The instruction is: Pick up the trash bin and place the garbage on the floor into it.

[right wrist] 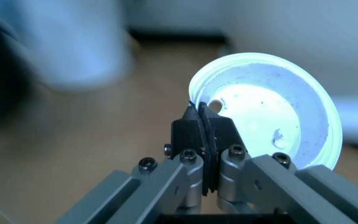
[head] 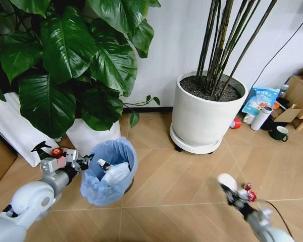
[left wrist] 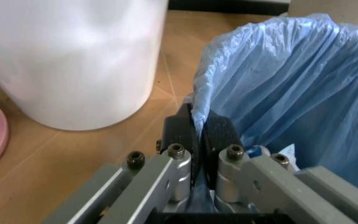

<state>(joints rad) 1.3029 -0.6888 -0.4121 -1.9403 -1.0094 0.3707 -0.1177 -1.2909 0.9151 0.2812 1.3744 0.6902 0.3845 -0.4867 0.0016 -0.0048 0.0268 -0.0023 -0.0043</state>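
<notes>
While the left gripper [left wrist: 197, 133] pinches the rim of the trash bin [head: 109, 170], jaws shut on its blue bag edge, the bin stands upright, mouth open, the right gripper [right wrist: 202, 122], which is clamped on the white round lid [right wrist: 272, 112], held well apart, ready to drop in.

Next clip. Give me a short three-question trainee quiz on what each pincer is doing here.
1. True or false: the left pincer is shut on the rim of the trash bin.
2. What does the right pincer hold? A) red wrapper B) white round lid C) paper wad
3. Fill in: white litter already lies ___ the bin.

Key: 1 true; 2 B; 3 inside.
</notes>
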